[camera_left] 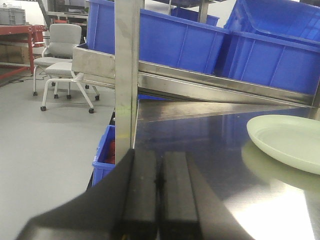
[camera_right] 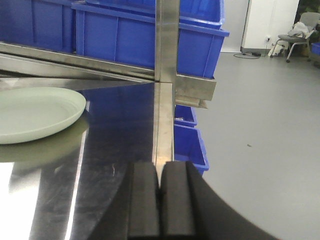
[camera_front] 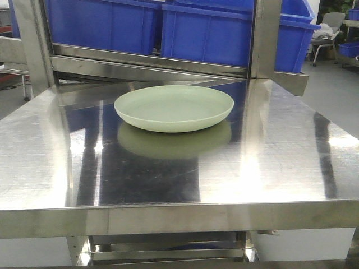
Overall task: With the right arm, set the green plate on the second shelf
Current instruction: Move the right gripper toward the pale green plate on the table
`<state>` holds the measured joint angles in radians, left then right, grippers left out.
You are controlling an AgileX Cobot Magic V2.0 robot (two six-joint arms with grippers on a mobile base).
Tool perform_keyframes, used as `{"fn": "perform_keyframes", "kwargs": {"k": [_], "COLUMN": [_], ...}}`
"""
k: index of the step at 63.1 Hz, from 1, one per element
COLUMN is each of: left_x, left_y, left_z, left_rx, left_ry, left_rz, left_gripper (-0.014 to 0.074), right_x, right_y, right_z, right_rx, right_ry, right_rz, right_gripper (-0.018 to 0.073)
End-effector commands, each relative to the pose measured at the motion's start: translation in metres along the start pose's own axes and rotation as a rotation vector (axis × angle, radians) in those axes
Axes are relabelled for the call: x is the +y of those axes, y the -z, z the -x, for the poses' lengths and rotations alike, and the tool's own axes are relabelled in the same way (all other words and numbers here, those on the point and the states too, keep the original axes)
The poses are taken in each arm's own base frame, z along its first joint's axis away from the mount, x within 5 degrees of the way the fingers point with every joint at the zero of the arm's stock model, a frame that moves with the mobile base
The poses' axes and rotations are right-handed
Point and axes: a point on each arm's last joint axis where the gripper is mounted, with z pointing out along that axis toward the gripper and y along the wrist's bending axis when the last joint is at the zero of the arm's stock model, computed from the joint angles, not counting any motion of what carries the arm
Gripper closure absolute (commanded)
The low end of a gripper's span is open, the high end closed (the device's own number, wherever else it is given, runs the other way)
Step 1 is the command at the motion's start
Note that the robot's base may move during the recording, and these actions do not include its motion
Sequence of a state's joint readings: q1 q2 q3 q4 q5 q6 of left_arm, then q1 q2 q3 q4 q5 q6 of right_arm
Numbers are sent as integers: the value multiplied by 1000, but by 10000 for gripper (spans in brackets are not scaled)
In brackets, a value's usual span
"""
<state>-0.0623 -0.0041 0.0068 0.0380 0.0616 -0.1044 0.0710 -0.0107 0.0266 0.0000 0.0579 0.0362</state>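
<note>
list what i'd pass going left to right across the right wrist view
green plate → steel upright post → low blue crates beside the table → chair far back on the right

Plate [camera_front: 174, 107] pale grn; bins [camera_front: 224, 33] blue; tbl [camera_front: 280, 168] silver.

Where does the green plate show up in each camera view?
Front view: green plate at centre of the steel table.
Left wrist view: green plate at the right edge, cut off.
Right wrist view: green plate at the left edge, cut off.
Shared landmark: the blue bins behind it.
</note>
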Motion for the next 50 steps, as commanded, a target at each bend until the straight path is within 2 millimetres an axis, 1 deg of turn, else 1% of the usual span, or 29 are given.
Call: {"fn": "perform_keyframes", "kwargs": {"k": [1, 19, 25, 31, 36, 38, 43, 50], "left_x": [0, 0, 0, 0, 0, 0, 0, 0], "left_y": [0, 0, 0, 0, 0, 0, 0, 0], "left_z": [-5, -5, -5, -5, -5, -5, -5, -5], "left_rx": [-58, -58, -58, -58, -58, -58, -58, -58], "left_ry": [7, 7, 7, 7, 7, 7, 7, 7], "left_rz": [-9, -9, -9, -9, -9, -9, -9, -9], "left_gripper": [465, 465, 465, 465, 465, 465, 465, 465], "right_x": [1, 1, 0, -1, 0, 1, 3, 4], "right_y": [3, 4, 6, 11, 15, 15, 10, -7], "right_z": [17, 24, 31, 46, 64, 72, 87, 109], "right_rx": [-152, -228, -303, -416, -435, -410, -284, -121], "right_ry": [16, 1, -136, -226, -208, -185, -145, -153], "right_rz": [7, 10, 16, 32, 40, 42, 32, 18], "right_gripper": [537, 537, 537, 537, 537, 537, 537, 537]}}
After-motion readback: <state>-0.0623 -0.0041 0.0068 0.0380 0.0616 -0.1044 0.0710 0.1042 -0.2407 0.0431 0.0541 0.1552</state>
